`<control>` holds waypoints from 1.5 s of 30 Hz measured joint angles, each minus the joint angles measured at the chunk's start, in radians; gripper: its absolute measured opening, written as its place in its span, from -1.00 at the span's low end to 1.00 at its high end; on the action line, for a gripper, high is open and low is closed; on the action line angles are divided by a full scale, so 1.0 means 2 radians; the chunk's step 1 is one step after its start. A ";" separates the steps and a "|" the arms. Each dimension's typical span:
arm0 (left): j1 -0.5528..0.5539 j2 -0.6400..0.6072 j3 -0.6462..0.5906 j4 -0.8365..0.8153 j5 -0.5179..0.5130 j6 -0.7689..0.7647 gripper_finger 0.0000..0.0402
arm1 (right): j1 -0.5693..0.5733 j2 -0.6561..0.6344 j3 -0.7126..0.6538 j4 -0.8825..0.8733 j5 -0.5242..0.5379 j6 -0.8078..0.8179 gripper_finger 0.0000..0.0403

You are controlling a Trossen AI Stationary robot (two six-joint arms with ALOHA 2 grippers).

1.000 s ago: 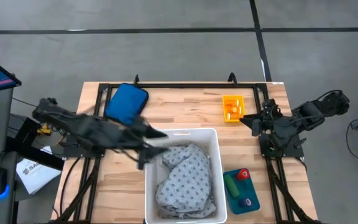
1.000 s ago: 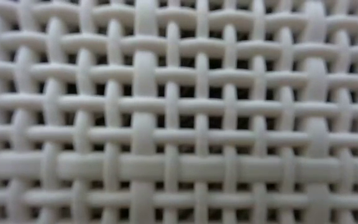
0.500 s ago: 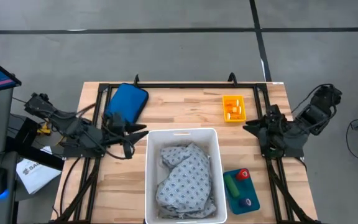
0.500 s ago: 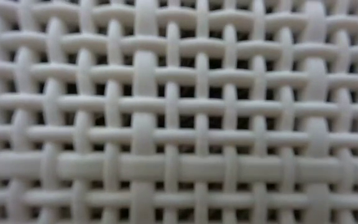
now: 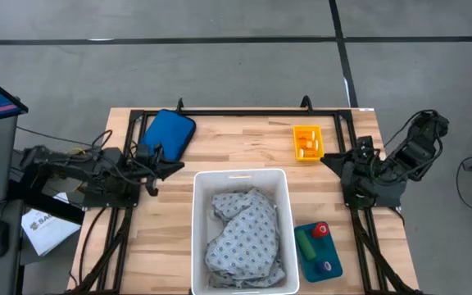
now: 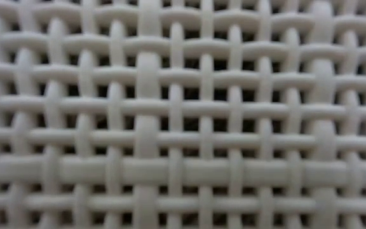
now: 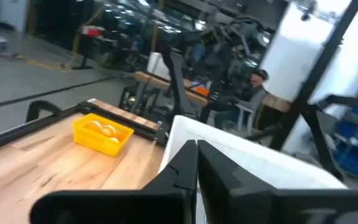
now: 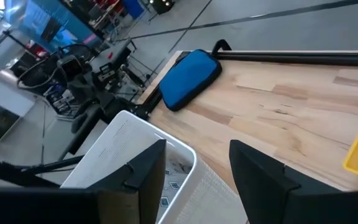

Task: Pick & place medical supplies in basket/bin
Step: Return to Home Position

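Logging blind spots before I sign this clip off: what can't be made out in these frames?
Low view: the woven wall of the white bin fills the picture, hiding everything else.
High view: pill bottles in the yellow bin are too small to count; the left wrist view blurs them.
High view: the gown hides the bin's floor.
High view: fingers too small to read; wrist views show left gripper shut, right gripper open.

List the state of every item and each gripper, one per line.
Gown: crumpled inside white bin.
Pill bottles: lying in yellow bin.
Cylinders: lying in blue tray.
Blue pouch: lying on table.
Left gripper: shut, empty.
Right gripper: open, empty.
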 joint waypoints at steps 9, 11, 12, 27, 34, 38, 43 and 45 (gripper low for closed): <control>0.096 -0.076 -0.068 -0.023 0.168 0.030 -1.00 | -0.041 0.018 0.000 0.041 0.000 0.002 -0.14; 0.102 -0.093 -0.090 -0.022 0.184 0.028 -1.00 | -0.049 0.022 0.000 0.051 0.003 0.002 -0.14; 0.103 -0.102 -0.101 -0.019 0.186 0.027 -1.00 | -0.052 0.024 0.000 0.054 0.006 0.003 -0.14; 0.103 -0.210 -0.185 -0.034 0.197 0.065 -0.99 | -0.074 0.053 0.000 0.068 0.007 0.075 -0.14; 0.103 -0.247 -0.184 -0.090 0.201 0.083 -1.00 | -0.074 0.054 0.000 0.067 0.008 0.093 -0.14; 0.103 -0.233 -0.184 -0.091 0.199 0.087 -0.98 | -0.077 0.054 0.000 0.062 0.008 0.093 -0.14; 0.103 -0.168 -0.184 -0.095 0.184 0.045 -0.97 | -0.080 0.054 0.000 0.028 0.007 0.092 -0.14; 0.103 -0.135 -0.184 -0.095 0.187 0.007 -0.97 | -0.080 0.053 0.000 0.017 0.008 0.091 -0.14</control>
